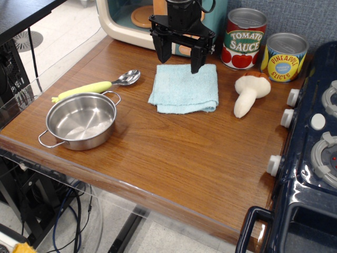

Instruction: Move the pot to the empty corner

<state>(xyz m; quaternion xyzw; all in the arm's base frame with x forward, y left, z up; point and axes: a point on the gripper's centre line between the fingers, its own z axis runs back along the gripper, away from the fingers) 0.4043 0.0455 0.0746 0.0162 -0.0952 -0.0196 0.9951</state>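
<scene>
The pot (80,122) is a shiny shallow steel pot with two wire loop handles. It stands empty at the table's near left. The empty corner (231,195) is the bare wood at the near right, beside the navy stove's white knobs (274,164). My gripper (179,57) is black and open, fingers pointing down. It hovers at the back of the table over the far edge of a light blue cloth (184,88), well away from the pot, and holds nothing.
A spoon with a yellow handle (97,86) lies just behind the pot. A toy mushroom (250,92), a tomato sauce can (243,38) and a pineapple can (284,57) stand at the back right. A toy oven (131,21) is at the back.
</scene>
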